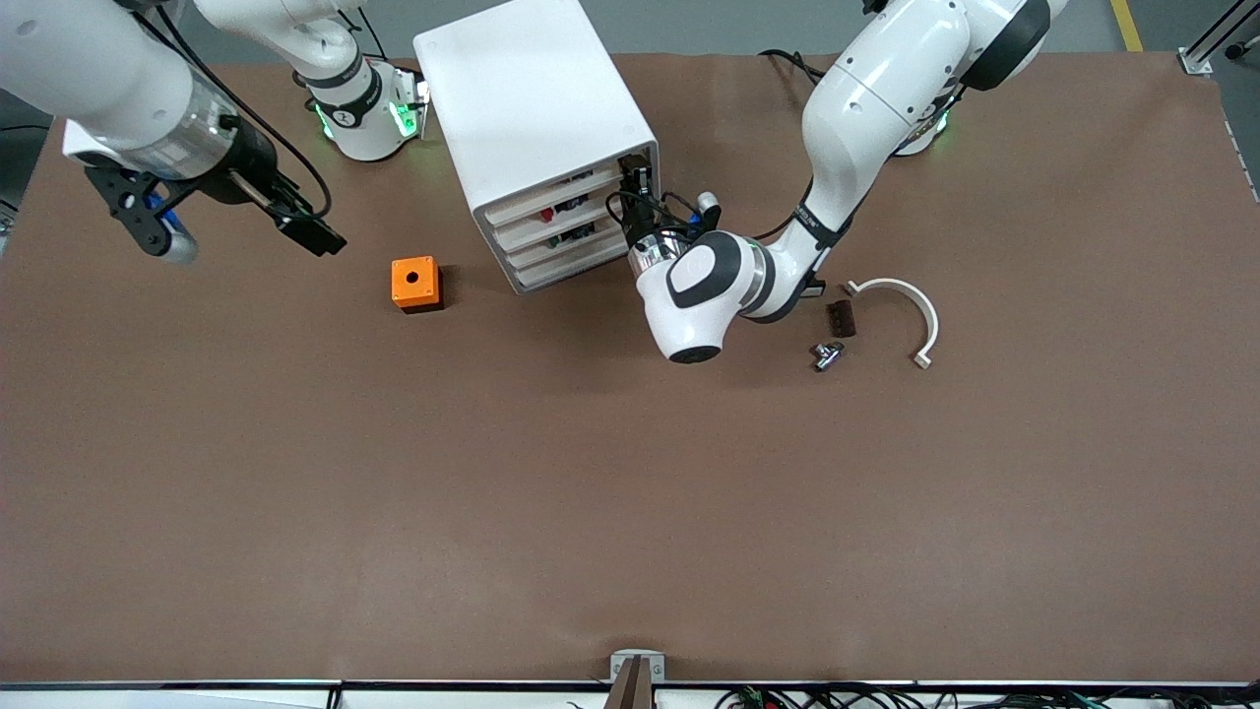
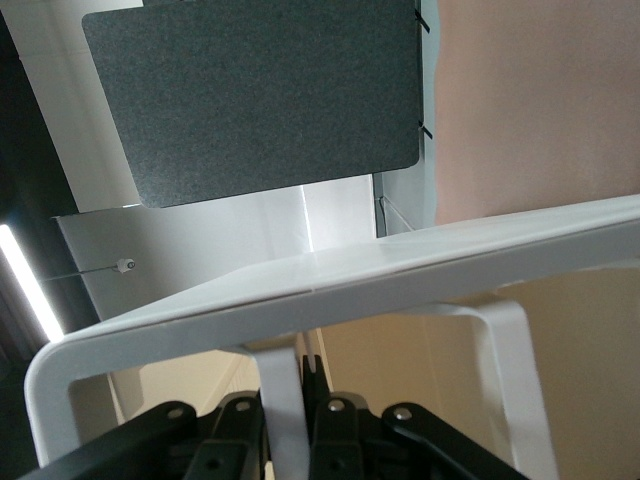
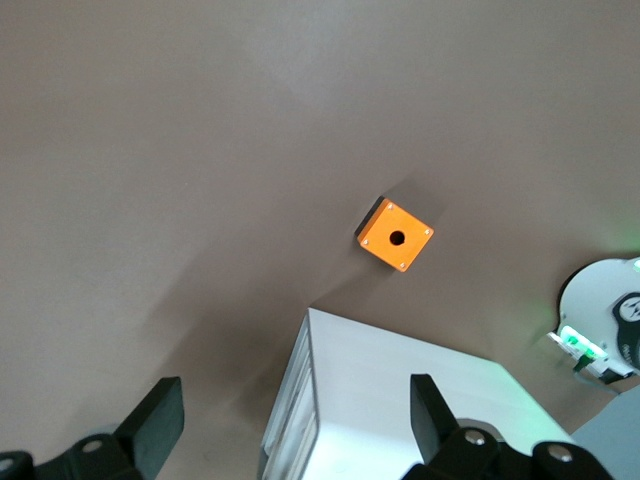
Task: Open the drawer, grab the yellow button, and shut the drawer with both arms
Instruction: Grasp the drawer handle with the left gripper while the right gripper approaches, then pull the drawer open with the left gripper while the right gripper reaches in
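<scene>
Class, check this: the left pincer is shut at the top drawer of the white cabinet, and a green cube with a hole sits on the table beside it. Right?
Not quite. The cube is orange, not green, as the front view shows. The left pincer is indeed shut at the top drawer of the cabinet.

Count: two white jointed robot arms (image 1: 856, 128), each with one black two-finger gripper. One white rounded boxy cabinet (image 1: 522, 108) with four shallow tray drawers (image 1: 551, 222), one orange cube with a hole (image 1: 414, 283). Loose parts: one white curved plastic clip (image 1: 911, 307), one small dark brown block (image 1: 841, 318), one small metallic fitting (image 1: 827, 354).
</scene>
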You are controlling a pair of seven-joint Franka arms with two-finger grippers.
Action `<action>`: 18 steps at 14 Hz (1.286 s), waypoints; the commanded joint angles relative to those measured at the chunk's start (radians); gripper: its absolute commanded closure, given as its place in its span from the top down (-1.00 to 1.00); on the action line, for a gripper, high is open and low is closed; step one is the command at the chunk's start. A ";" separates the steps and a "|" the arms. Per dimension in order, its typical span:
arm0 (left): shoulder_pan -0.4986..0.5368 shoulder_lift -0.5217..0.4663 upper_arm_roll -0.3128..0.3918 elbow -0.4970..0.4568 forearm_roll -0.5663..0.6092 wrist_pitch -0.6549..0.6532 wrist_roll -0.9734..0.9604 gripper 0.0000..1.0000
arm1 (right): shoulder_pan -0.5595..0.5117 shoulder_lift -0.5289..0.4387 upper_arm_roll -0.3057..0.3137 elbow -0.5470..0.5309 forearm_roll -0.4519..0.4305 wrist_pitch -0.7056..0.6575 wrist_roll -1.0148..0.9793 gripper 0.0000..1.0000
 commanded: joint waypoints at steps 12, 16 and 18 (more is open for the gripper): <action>0.168 -0.008 0.051 0.027 -0.079 0.037 0.013 -0.77 | 0.214 0.119 -0.010 0.029 0.051 0.218 0.327 1.00; 0.195 -0.010 0.051 0.027 -0.078 0.039 0.015 -0.74 | 0.283 0.139 -0.010 0.029 0.037 0.278 0.411 1.00; 0.197 -0.008 0.053 0.029 -0.075 0.039 0.018 -0.74 | 0.320 0.158 -0.011 0.029 0.029 0.324 0.469 1.00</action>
